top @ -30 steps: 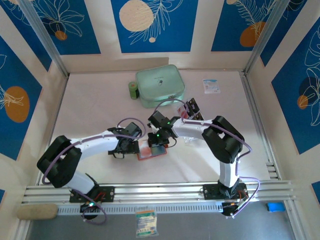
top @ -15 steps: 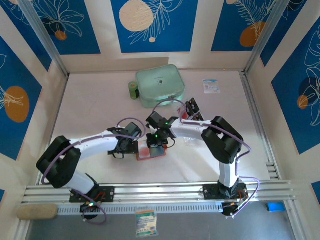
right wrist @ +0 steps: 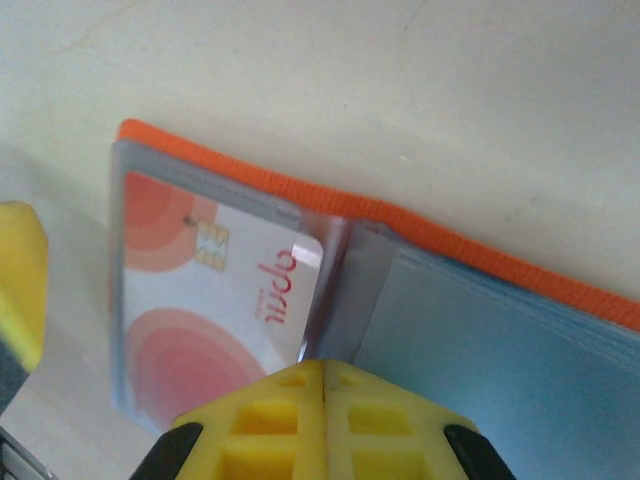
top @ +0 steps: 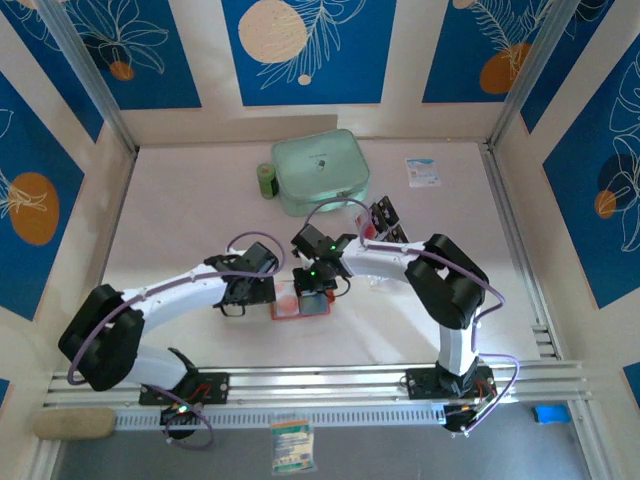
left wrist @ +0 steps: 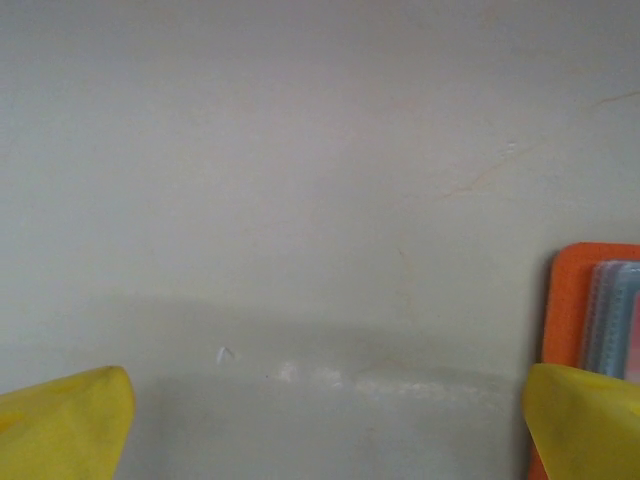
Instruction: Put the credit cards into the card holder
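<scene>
While the orange-edged card holder [right wrist: 500, 340] lies open, one card [right wrist: 200, 300] pocketed, left hand [left wrist: 325, 420] gapes; right hand [right wrist: 322, 368] closed.

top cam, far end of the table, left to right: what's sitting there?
small green roll → mint-green zip case → white-and-blue packet
</scene>
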Robot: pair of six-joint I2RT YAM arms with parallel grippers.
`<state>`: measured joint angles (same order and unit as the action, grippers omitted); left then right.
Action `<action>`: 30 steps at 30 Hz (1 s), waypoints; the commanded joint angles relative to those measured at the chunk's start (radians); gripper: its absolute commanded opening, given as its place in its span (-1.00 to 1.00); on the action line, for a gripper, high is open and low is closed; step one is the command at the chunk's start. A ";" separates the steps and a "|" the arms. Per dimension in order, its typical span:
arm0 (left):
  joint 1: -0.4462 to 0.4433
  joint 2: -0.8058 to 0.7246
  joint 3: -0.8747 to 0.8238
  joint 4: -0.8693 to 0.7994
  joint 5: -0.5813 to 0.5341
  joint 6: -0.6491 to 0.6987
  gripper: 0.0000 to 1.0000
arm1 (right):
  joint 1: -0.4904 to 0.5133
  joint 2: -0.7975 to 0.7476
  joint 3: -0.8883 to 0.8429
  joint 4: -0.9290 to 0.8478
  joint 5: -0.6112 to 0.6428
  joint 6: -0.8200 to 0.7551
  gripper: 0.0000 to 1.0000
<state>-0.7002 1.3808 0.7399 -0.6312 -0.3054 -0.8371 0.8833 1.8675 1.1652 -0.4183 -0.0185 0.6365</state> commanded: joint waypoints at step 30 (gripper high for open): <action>0.015 0.087 -0.045 0.028 0.051 0.000 0.98 | 0.069 0.035 0.006 0.000 -0.022 0.051 -0.94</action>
<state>-0.6956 1.4498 0.7177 -0.6060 -0.2661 -0.8547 0.9363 1.8763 1.1500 -0.4072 -0.0128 0.6811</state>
